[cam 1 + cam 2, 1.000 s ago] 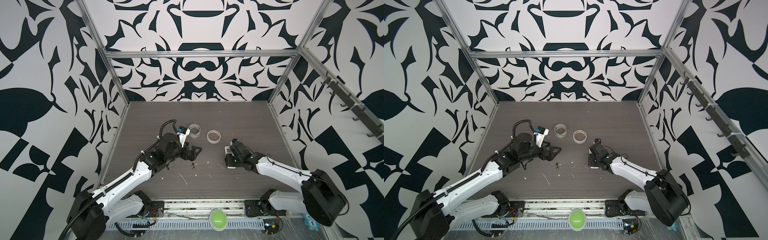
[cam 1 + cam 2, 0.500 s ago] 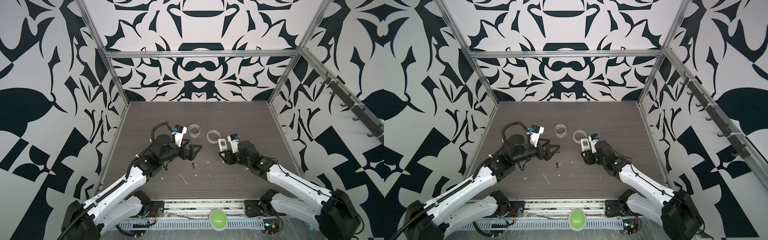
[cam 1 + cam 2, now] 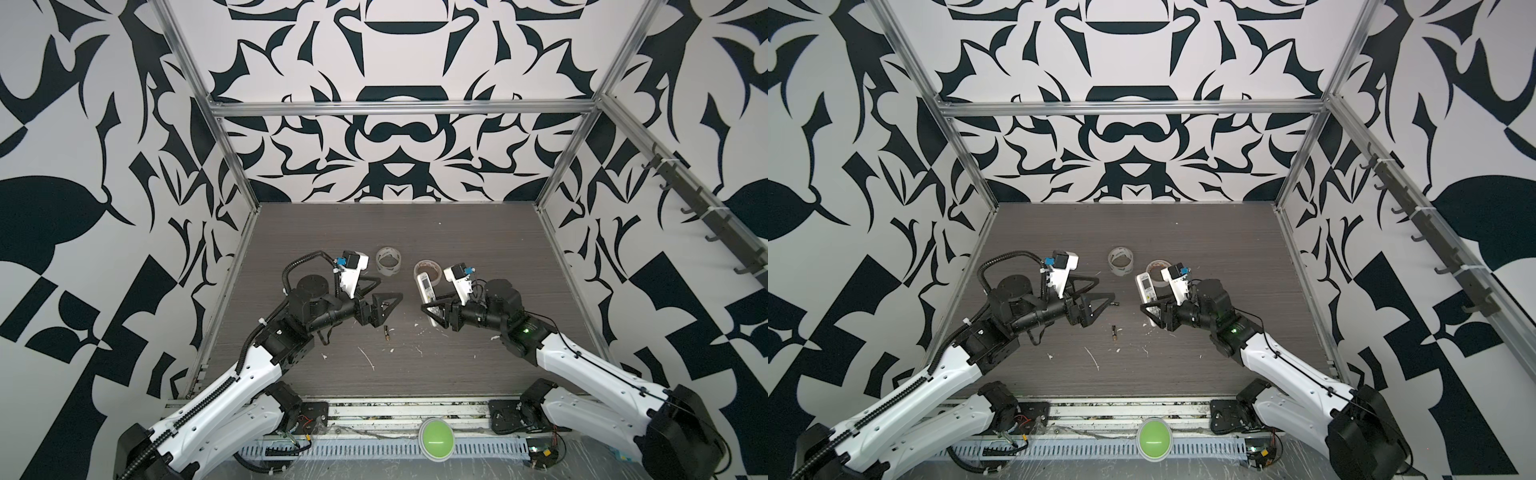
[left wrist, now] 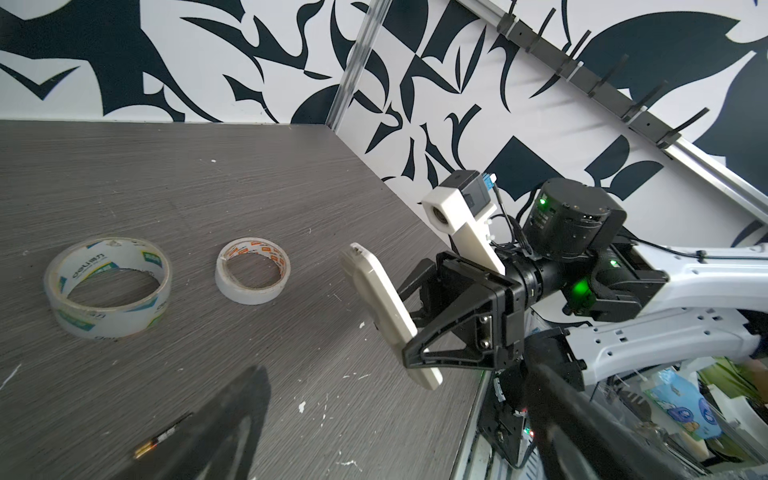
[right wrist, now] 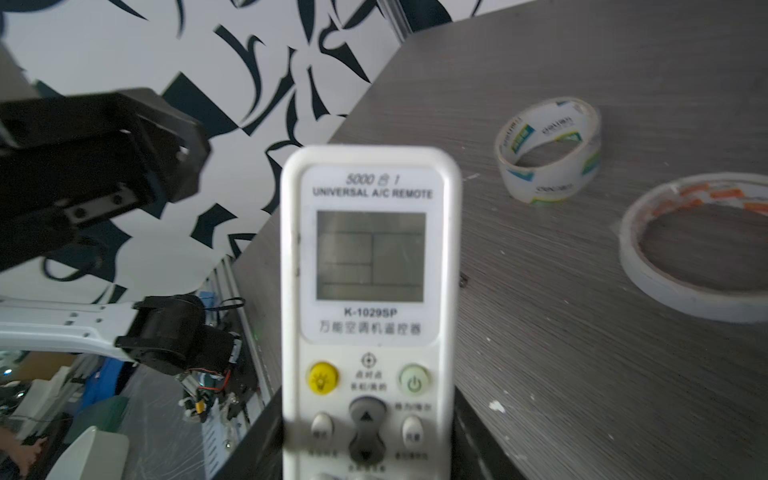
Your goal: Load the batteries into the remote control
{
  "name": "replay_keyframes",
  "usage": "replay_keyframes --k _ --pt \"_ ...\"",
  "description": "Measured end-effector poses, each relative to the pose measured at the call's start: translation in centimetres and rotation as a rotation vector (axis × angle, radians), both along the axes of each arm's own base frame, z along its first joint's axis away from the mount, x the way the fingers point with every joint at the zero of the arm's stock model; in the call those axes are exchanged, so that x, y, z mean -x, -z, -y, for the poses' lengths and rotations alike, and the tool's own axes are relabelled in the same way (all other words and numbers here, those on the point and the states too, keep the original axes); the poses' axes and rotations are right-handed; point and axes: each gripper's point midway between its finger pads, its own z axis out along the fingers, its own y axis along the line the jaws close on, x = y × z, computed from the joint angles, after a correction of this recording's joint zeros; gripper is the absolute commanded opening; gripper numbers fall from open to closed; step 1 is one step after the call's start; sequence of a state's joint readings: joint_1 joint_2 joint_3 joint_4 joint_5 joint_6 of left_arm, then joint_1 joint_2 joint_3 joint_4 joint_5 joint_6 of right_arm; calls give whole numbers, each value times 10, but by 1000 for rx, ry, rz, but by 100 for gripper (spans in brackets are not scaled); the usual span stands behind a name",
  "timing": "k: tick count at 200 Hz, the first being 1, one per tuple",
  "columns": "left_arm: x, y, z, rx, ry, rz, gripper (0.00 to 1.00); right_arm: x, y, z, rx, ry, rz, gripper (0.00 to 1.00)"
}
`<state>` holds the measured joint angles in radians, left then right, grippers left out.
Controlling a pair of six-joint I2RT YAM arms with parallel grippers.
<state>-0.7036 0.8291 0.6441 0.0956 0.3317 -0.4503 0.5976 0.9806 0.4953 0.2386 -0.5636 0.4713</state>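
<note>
Though two pale tape rolls (image 3: 389, 261) are left on the dark wood-grain tabletop (image 3: 478, 249), one slim white plastic remote control (image 3: 426, 289), light, stiff and likely slick, is clamped aloft across its lower half by the right pincer (image 3: 434, 313). The left pincer (image 3: 392, 287) is spread empty near two small dark gold-tipped batteries (image 3: 387, 333), judged roll-prone and best pinched mid-length.

Black-and-white patterned walls (image 3: 399, 41) enclose a dark grey wood-grain tabletop (image 3: 395, 224) — silver frame rails (image 3: 399, 109) along the edges, a hook rack (image 3: 670, 171) on one wall.
</note>
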Motion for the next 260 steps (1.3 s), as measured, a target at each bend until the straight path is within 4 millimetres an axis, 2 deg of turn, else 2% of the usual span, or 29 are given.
replay_keyframes --k 46,67,125,196,260 --pt "7 -9 4 33 48 14 99 11 -37 -14 -146 -106 54 0" --pt "11 -17 7 62 78 29 99 12 -46 -19 -192 -139 65 0" --pt "20 -29 11 103 141 57 99 22 -59 -32 -267 -237 74 0" --pt "17 -33 16 123 152 73 99 37 -80 -45 -368 -349 106 0" --pt "19 -42 18 156 168 95 99 49 -86 -49 -405 -424 107 0"
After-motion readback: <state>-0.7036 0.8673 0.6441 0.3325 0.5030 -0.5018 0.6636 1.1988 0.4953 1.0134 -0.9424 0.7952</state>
